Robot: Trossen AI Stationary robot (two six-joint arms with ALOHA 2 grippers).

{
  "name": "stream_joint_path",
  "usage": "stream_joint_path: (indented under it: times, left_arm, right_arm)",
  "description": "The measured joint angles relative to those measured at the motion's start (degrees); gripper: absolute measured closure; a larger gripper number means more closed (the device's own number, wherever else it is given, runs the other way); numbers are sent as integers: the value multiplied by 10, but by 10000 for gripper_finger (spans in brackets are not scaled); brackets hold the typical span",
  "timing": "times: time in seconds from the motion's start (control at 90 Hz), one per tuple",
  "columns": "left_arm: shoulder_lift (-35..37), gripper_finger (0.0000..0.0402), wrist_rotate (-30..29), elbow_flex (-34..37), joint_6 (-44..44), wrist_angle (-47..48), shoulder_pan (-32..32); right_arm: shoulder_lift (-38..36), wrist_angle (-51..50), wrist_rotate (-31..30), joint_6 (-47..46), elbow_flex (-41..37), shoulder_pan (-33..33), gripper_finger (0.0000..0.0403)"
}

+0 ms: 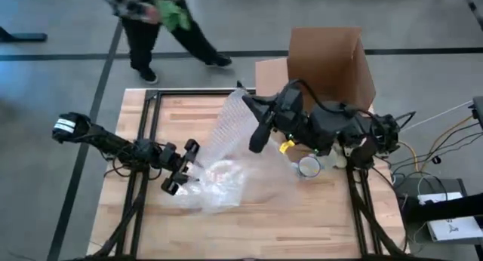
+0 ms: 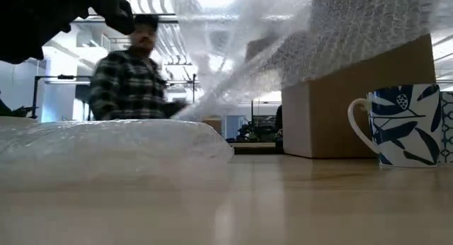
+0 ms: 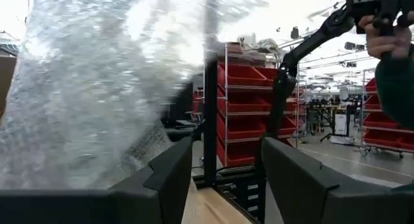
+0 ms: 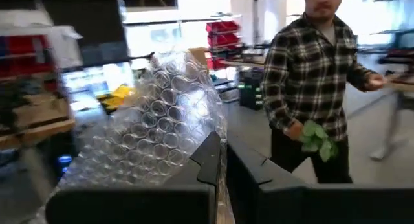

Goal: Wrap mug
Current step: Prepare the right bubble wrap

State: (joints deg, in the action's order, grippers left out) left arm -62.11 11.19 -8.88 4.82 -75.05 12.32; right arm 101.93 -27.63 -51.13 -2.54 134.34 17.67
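A clear bubble wrap sheet (image 1: pixel 219 159) lies with its near part on the table and slants up toward the far side, where my right gripper (image 1: pixel 247 101) is shut on it. In the low view the lying part (image 2: pixel 106 142) shows at the left and the raised part at the upper right. A white mug with blue leaves (image 1: pixel 308 167) stands upright on the table to the right of the wrap, clear of it (image 2: pixel 407 124). My left gripper (image 1: pixel 183 168) stands open at the wrap's left edge, low over the table. The wrap (image 3: pixel 84 101) shows beside one finger; I cannot tell whether they touch. My right gripper pinches the wrap's raised far end (image 4: pixel 194 146) between its two fingers. The fingers point toward the table's far left. The sheet hangs from them in a slant, drawn fairly straight, with its near end (image 1: pixel 207 189) lying on the table.
A brown cardboard box (image 1: pixel 328 61) stands at the far right of the table, behind the mug. A person in a plaid shirt (image 4: pixel 310 75), holding something green, walks past beyond the far left edge. Bare wood (image 1: pixel 294 216) lies near the front edge.
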Motion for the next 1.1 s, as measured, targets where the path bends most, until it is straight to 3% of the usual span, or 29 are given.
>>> stream_joint_path:
  times: [0.289,0.356,0.522,0.7,0.778,1.011,1.1]
  left_arm:
    - [-6,176,-16,-37,-33,-6,0]
    - [-18,167,-16,-54,-33,10,0]
    - [-68,154,-16,-91,-33,40,1]
    - [-121,153,-22,-137,-33,41,0]
    - [-135,159,-78,-156,-33,48,0]
    - [-114,179,-364,-194,-122,136,-1]
    - [-85,181,-394,-200,-156,157,-1]
  right_arm:
    - [-4,-7,-26,14,0,-6,403]
    - [-4,2,-69,26,0,-13,403]
    - [-4,71,-252,123,0,-31,403]
    - [-6,75,-268,160,0,-32,403]
    - [-6,72,-268,168,0,-27,403]
    - [-7,71,-294,190,0,-18,403]
    - [-12,72,-341,217,0,-18,403]
